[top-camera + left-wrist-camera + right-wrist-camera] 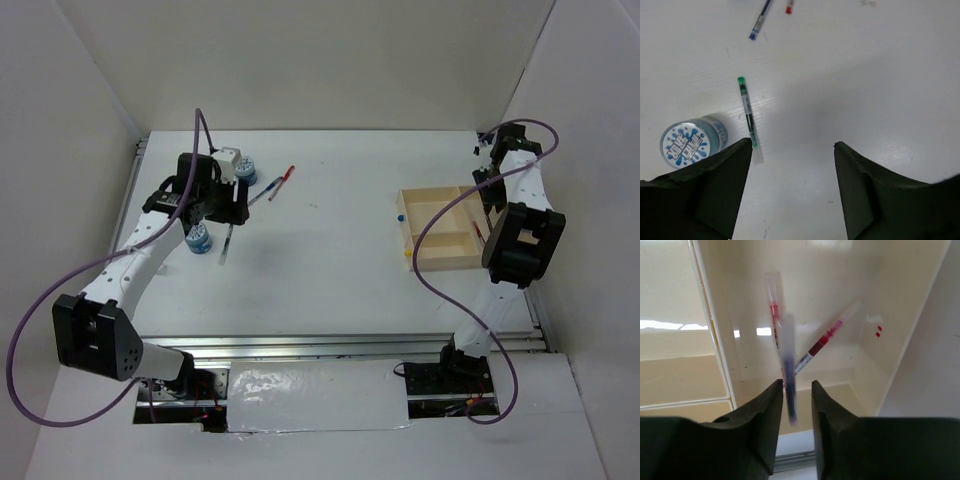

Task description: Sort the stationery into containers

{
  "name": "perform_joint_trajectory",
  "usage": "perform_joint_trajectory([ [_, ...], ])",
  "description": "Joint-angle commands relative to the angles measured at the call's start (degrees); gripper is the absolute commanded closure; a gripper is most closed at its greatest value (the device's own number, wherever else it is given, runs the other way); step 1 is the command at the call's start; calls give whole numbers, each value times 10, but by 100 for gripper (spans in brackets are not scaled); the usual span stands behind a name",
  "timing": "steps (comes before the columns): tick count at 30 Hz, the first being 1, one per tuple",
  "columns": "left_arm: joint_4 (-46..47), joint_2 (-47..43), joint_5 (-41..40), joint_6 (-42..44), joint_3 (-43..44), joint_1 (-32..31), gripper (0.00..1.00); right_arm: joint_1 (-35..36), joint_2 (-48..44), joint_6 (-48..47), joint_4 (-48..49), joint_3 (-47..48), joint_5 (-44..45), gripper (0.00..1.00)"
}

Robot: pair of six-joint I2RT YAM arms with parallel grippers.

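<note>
My left gripper (792, 145) is open and empty over the white table, well above a green-ended pen (746, 112), which also shows in the top view (225, 243). A blue-and-white roll (692, 141) stands left of that pen. A second roll (245, 172) stands farther back. A blue pen (760, 20) and a red pen (789, 7) lie beyond. My right gripper (797, 385) hovers over the beige tray (445, 264) with its jaws slightly apart. A blurred blue pen (788, 375) hangs loose between them, above two red pens (825, 340) in the right compartment.
Tray dividers (710, 325) separate the pen compartment from those on its left. A small blue bit (398, 215) lies just left of the tray. White walls enclose the table on three sides, and purple cables loop off both arms.
</note>
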Motion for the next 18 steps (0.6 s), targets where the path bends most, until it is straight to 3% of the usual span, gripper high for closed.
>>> perform_joint_trajectory([
  [1, -13, 11, -56, 24, -5, 16, 23, 1, 5, 11, -7, 38, 7, 62],
  [2, -17, 24, -55, 28, -8, 20, 31, 1, 5, 12, -8, 38, 6, 59],
  [5, -15, 39, -54, 42, -24, 23, 39, 2, -9, 16, -17, 42, -7, 56],
  [9, 2, 67, -55, 46, -28, 19, 44, 12, -47, 22, -28, 44, -44, 56],
  [18, -6, 237, -125, 55, 68, 10, 51, 47, -162, 34, -70, 46, -173, 55],
])
